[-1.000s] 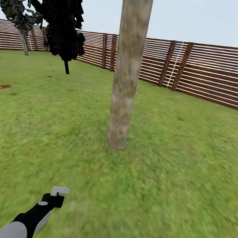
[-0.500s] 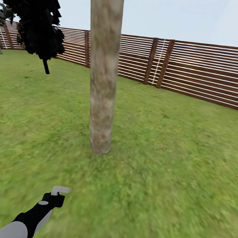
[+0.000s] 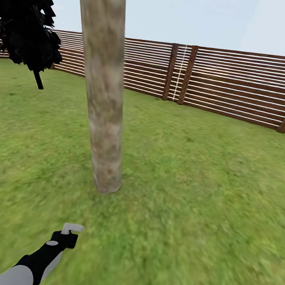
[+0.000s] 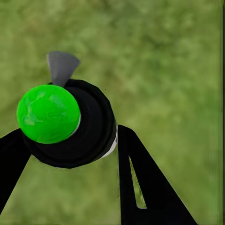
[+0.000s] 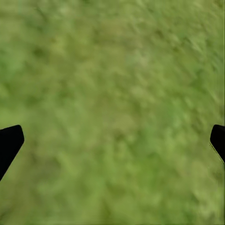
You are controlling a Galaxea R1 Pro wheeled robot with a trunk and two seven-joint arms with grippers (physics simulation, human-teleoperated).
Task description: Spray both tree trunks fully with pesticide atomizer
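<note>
left gripper [image 3: 67,237] low at the near left of the head view, on a black and grey forearm. in the left wrist view, clamped on the sprayer [image 4: 89,136]: one black finger [image 4: 140,178] pressed against one side of its round black body, the other against the opposite side. sprayer seen end-on, with a bright green ball [image 4: 48,113] sitting on the end that faces the camera and a thin white edge showing at the rim of the body. long axis apparently running along the fingers, down toward the grass. a small grey spout [image 4: 61,65] sticking out sideways from the body, past the green ball and clear of both fingers.

right gripper [image 5: 115,138] low at the near right of the head view, fingers spread wide apart with grass between the two black tips.

blotchy green grass [image 3: 201,178] under both arms and all the way to the back.

tree trunk [image 3: 102,109] ahead of the left gripper and well apart from it, a thick grey-tan pole with brown blotches, rooted in the lawn and leaning toward the upper left in the head view, top cut off by the frame.

farther back on the left, a narrow blackish tree [image 3: 26,20] on a thin stem.

at the far edge, a brown slatted fence [image 3: 242,84] across the whole width, pale sky above.
</note>
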